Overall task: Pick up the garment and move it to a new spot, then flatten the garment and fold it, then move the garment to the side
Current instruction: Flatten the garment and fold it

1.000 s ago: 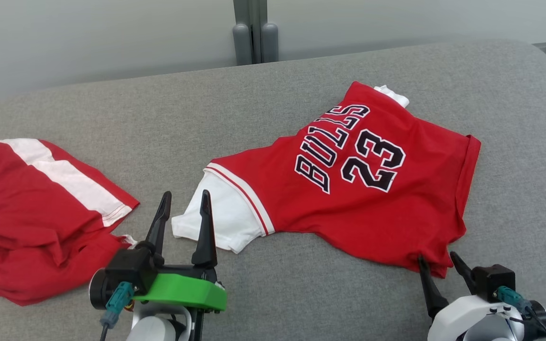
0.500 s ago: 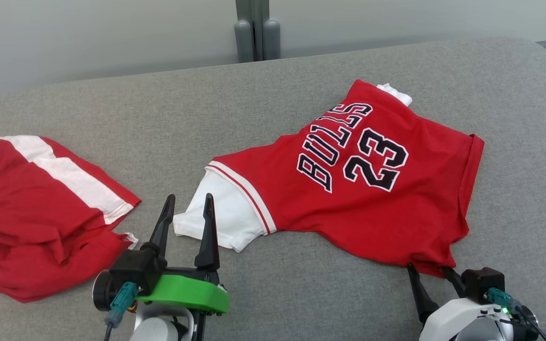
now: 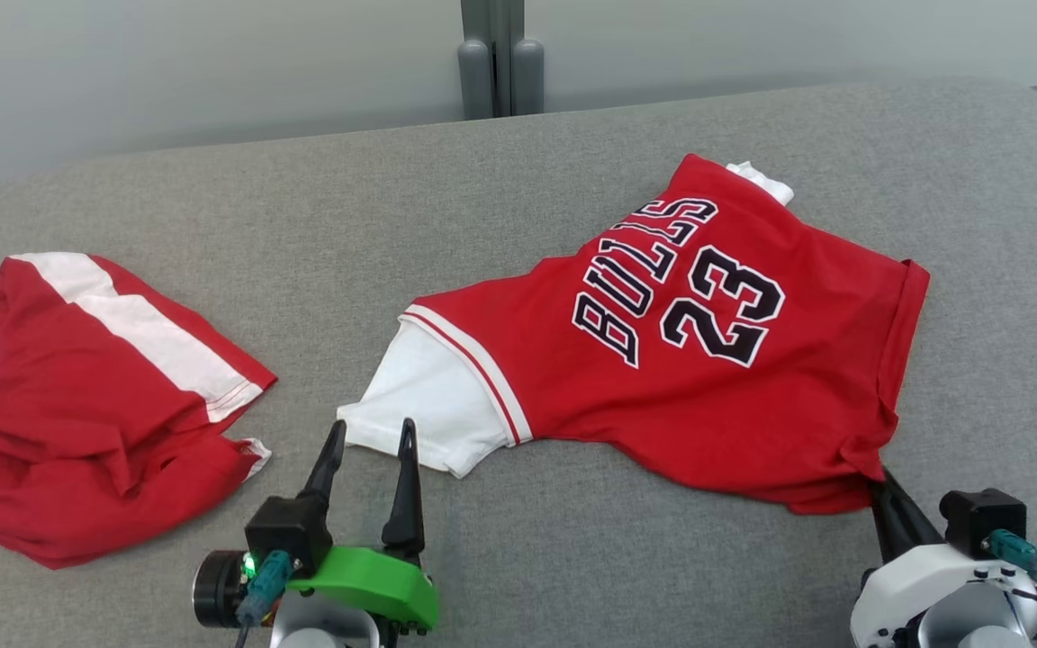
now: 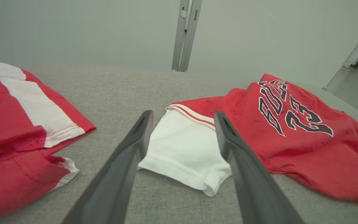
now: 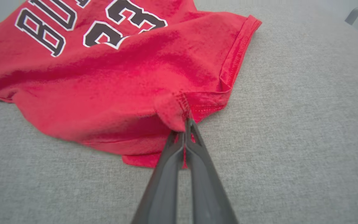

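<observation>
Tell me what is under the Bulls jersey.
White fabric pokes out from under the jersey at its striped edge, and a white bit at the far end. It lies on the grey cushion. How far the white runs underneath is covered.

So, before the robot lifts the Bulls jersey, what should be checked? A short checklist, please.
1. Right gripper shut on Bulls jersey at its hem corner: ok.
2. Left gripper holding white sleeve: not ok, jaws open, fingertips at the sleeve's edge.
3. Jersey apart from red white-striped garment: ok.
4. Both fabric layers pinched at the corner: cannot tell.
</observation>
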You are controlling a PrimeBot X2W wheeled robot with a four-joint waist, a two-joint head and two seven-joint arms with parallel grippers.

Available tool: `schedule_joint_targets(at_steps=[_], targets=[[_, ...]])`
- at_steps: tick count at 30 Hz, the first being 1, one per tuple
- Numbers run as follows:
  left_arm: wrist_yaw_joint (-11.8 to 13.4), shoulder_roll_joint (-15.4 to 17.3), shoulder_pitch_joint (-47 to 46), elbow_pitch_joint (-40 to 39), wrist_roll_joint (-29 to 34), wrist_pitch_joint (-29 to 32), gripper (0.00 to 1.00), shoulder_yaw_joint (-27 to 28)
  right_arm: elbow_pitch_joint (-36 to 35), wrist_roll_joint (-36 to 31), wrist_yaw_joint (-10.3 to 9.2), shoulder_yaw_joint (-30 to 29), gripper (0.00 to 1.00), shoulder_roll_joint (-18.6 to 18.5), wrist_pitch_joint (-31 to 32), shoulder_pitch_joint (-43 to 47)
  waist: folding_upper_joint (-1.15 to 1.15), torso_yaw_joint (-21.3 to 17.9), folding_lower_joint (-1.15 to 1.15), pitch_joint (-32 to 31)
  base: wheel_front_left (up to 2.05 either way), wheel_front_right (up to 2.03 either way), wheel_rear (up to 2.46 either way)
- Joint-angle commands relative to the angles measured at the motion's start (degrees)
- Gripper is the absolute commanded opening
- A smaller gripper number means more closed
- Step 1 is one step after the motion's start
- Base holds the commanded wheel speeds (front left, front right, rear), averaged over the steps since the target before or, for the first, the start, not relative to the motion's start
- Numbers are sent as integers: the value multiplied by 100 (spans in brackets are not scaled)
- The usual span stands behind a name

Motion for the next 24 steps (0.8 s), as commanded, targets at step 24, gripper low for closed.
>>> schedule_joint_targets(at_steps=[24], targets=[[624, 29, -1279, 2602, 208, 2, 100, -564, -220, -341, -8, -737, 0, -25, 168, -319, 0, -412, 0, 138, 0, 0, 0]])
